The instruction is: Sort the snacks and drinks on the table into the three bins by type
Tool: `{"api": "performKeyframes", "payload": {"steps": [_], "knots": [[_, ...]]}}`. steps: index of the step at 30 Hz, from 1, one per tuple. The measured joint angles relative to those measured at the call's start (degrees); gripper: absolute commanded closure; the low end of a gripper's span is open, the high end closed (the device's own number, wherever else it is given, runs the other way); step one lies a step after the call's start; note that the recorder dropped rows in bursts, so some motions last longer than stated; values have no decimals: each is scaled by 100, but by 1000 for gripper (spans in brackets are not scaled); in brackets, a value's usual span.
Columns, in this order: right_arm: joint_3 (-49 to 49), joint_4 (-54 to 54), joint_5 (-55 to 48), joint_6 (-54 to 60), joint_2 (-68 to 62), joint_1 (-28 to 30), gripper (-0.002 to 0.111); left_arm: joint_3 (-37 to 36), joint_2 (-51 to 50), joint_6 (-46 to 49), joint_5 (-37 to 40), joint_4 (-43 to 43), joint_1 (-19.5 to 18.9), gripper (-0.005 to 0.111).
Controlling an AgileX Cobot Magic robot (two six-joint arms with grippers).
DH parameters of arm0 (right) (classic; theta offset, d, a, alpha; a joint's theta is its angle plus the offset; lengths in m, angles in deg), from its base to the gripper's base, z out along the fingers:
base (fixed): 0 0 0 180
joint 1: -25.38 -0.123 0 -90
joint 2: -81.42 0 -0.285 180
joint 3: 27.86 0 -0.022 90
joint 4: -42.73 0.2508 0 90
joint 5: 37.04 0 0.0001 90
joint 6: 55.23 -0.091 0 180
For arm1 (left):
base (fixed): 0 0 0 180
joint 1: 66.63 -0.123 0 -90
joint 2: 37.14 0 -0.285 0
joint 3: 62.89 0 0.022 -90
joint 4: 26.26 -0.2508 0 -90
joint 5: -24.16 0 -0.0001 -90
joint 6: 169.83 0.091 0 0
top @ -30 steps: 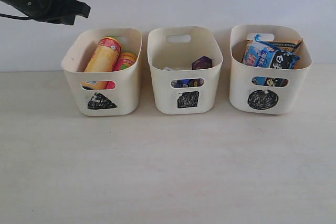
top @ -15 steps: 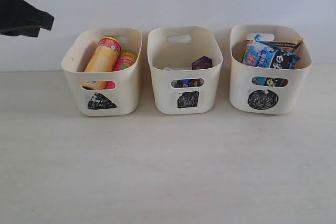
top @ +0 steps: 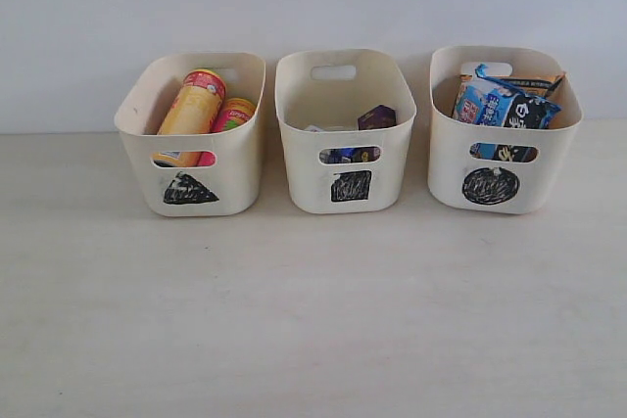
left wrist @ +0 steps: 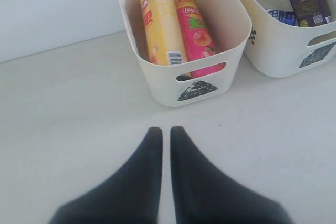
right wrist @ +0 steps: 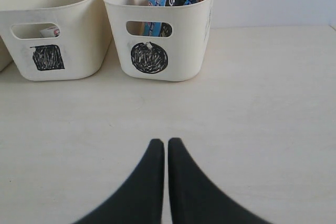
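Three cream bins stand in a row at the back of the table (top: 313,320). The triangle bin (top: 191,188) holds the yellow chip tube (top: 192,105) and the pink chip tube (top: 231,115). In the square bin (top: 350,186) lie the dark purple carton (top: 377,116) and the white and blue carton (left wrist: 281,15). The circle bin (top: 490,186) holds the blue-black packet (top: 505,107) and the orange packet (top: 534,80). Neither arm shows in the exterior view. My left gripper (left wrist: 165,129) is shut and empty over bare table in front of the triangle bin (left wrist: 197,90). My right gripper (right wrist: 166,141) is shut and empty, short of the circle bin (right wrist: 149,57).
A plain pale wall rises right behind the bins. Small gaps separate the bins. Bare table stretches from the bins to the front edge.
The left arm, seen at the upper left of the exterior view earlier, has drawn away to the left and is out of that view now. The bins and their contents have not moved.
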Motion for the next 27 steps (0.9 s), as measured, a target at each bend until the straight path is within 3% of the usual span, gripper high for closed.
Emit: {"api": "performKeyframes", "payload": {"steps": [18,27], "knots": [[0,0,0,0,0,0,109,-1376,2094,143,1279,765,0,103],[0,0,0,0,0,0,109,-1962,2958,152,163,789,0,103]]}}
